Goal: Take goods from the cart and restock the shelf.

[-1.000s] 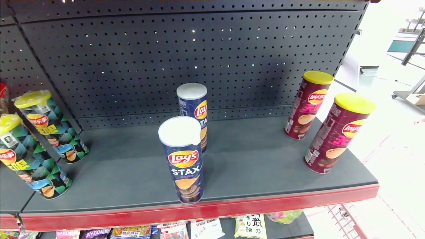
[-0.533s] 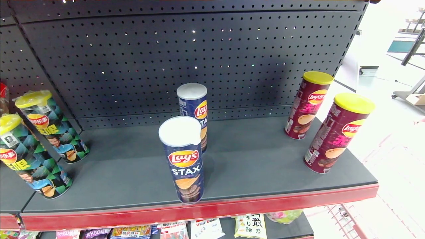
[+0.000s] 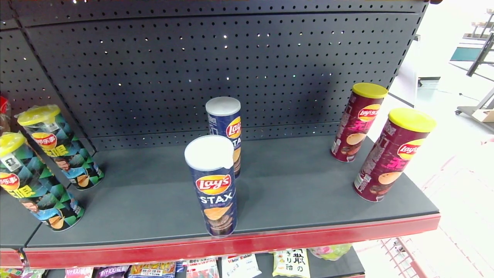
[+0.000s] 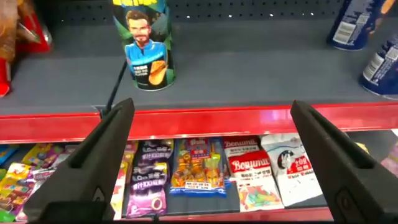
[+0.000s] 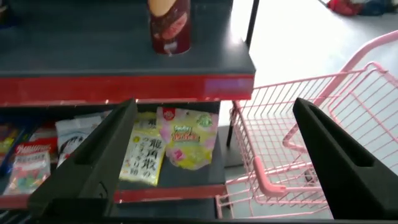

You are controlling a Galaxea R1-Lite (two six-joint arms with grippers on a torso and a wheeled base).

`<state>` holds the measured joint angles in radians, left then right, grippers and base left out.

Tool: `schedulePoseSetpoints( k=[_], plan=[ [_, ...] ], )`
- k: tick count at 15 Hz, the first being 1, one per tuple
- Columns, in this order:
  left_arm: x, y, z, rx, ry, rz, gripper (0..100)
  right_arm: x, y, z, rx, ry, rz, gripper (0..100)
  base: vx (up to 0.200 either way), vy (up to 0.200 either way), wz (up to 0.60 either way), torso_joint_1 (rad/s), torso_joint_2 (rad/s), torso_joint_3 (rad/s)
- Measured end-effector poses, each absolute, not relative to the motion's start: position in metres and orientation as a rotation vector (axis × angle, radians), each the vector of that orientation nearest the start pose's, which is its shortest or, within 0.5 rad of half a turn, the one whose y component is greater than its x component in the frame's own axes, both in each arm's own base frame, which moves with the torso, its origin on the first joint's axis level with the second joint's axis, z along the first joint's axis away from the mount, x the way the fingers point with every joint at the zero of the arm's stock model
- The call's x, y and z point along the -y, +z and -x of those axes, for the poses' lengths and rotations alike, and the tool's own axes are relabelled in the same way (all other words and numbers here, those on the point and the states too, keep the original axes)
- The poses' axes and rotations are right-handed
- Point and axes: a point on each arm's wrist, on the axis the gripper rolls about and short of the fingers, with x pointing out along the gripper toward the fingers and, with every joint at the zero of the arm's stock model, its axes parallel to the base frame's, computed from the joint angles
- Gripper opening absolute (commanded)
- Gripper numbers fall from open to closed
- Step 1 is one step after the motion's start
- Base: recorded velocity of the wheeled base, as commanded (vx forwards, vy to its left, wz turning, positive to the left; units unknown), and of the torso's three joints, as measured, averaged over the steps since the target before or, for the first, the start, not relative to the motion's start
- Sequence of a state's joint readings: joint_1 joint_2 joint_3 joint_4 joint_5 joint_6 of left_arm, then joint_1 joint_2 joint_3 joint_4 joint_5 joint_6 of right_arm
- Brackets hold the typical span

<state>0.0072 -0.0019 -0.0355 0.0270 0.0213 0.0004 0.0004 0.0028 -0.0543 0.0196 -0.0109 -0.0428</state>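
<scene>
On the dark shelf (image 3: 308, 193) stand two blue chip cans (image 3: 214, 185) (image 3: 225, 131) in the middle, two maroon cans (image 3: 391, 154) (image 3: 359, 121) with yellow lids at the right, and two green patterned cans (image 3: 29, 181) (image 3: 58, 144) at the left. My left gripper (image 4: 211, 162) is open and empty, in front of the shelf's red edge (image 4: 211, 121), below a green can (image 4: 146, 43). My right gripper (image 5: 211, 162) is open and empty, before the shelf's right end, with a maroon can (image 5: 169, 25) above and the pink cart (image 5: 298, 143) beside it.
The lower shelf holds snack bags (image 4: 199, 168) (image 5: 186, 137) (image 3: 289, 262). A perforated back panel (image 3: 216, 61) closes the shelf behind. Bare shelf surface lies between the blue and maroon cans and between the green and blue cans. Open floor (image 3: 455, 116) lies to the right.
</scene>
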Motion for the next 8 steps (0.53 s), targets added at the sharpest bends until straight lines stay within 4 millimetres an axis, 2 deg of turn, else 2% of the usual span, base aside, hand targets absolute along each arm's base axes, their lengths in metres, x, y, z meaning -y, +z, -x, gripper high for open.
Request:
schedulePoseSetpoints(
  k=[3, 6, 8],
  plan=[
    [0.002, 0.077, 0.023, 0.007, -0.055, -0.004, 100, -0.001, 0.084, 0.024, 0.060, 0.023, 0.033, 100, 0.000, 0.000, 0.00, 0.000, 0.00, 0.000],
    [0.001, 0.076, 0.023, 0.002, -0.045, -0.003, 100, -0.002, 0.079, 0.023, 0.032, 0.081, 0.062, 100, 0.000, 0.000, 0.00, 0.000, 0.00, 0.000],
    [0.000, 0.076, 0.023, 0.002, -0.004, -0.004, 100, 0.000, 0.076, 0.023, 0.000, 0.024, -0.009, 100, 0.000, 0.000, 0.00, 0.000, 0.00, 0.000]
  ],
)
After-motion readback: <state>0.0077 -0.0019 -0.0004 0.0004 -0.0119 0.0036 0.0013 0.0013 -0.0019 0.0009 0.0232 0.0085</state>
